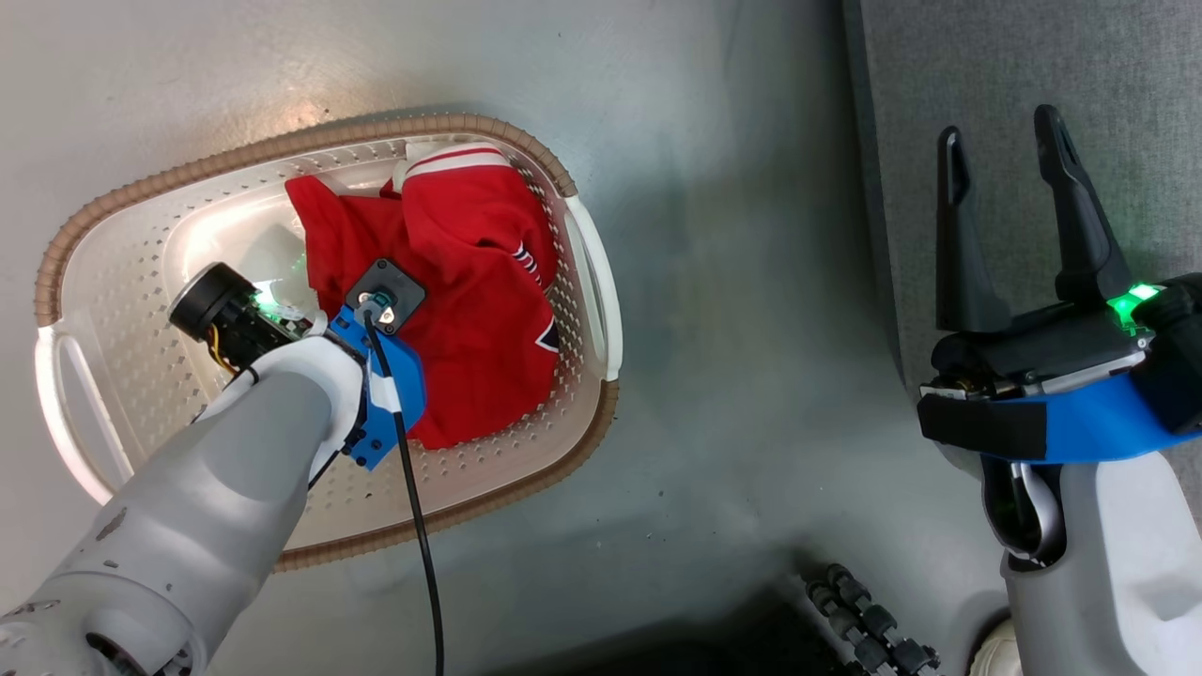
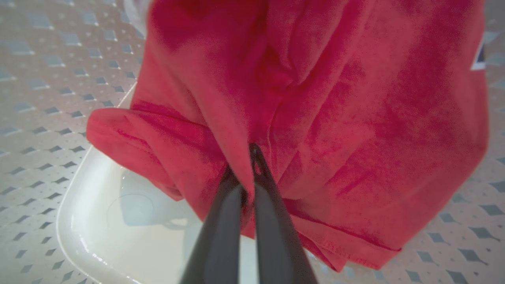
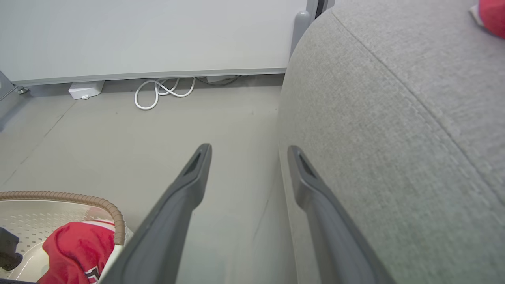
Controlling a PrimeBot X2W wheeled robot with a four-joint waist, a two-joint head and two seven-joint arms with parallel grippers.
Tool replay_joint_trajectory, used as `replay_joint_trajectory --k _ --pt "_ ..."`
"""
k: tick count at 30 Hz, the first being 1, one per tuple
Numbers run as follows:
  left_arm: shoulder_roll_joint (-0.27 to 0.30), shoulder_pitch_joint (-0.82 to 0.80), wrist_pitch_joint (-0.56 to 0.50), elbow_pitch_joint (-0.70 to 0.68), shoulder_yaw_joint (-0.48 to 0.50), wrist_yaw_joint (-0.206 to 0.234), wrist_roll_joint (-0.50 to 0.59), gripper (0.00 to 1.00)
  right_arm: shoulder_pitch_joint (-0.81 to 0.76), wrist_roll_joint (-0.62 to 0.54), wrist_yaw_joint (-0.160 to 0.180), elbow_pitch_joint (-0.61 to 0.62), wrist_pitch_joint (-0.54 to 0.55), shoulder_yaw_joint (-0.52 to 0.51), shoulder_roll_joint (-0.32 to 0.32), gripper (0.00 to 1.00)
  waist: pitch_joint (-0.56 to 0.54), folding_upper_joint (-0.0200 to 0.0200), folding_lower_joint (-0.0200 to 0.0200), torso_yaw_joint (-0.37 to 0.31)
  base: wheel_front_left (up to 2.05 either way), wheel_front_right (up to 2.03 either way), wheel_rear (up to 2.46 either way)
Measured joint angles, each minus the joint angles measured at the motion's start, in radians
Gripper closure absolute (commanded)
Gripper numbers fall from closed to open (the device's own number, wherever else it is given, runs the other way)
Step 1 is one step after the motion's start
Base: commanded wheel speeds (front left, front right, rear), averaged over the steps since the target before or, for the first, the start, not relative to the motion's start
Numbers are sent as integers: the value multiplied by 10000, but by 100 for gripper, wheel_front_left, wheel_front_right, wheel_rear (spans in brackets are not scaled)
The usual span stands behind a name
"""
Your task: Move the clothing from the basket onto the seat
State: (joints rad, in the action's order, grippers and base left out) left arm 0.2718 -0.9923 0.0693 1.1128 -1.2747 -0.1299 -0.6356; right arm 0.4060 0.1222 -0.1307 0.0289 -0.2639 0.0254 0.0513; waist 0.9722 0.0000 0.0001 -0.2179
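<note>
Red clothing with white trim lies bunched in the right half of the cream basket on the floor. My left arm reaches down into the basket. In the left wrist view my left gripper is shut on a fold of the clothing, just above the basket floor. My right gripper hangs open and holds nothing, over the left edge of the grey seat. In the right wrist view it is beside the seat's rounded side. Another red garment lies on the seat.
Grey floor separates the basket from the seat. A coiled white cable and a small white box lie by the far wall. A black cable runs along my left wrist. A dark ribbed part is at the bottom edge.
</note>
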Motion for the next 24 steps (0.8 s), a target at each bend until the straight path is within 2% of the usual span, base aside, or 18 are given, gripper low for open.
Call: replay_joint_trajectory --k 11,24 --pt "-339 290 725 -715 -44 0 -458 100 -51 -163 0 -334 0 -130 -2 0 -748 0 0 236 0 0 0" --pt "-782 1045 1795 -1691 -50 0 -1250 100 -694 -529 0 -884 0 -385 -6 0 -2571 0 -1 851 0 0 0"
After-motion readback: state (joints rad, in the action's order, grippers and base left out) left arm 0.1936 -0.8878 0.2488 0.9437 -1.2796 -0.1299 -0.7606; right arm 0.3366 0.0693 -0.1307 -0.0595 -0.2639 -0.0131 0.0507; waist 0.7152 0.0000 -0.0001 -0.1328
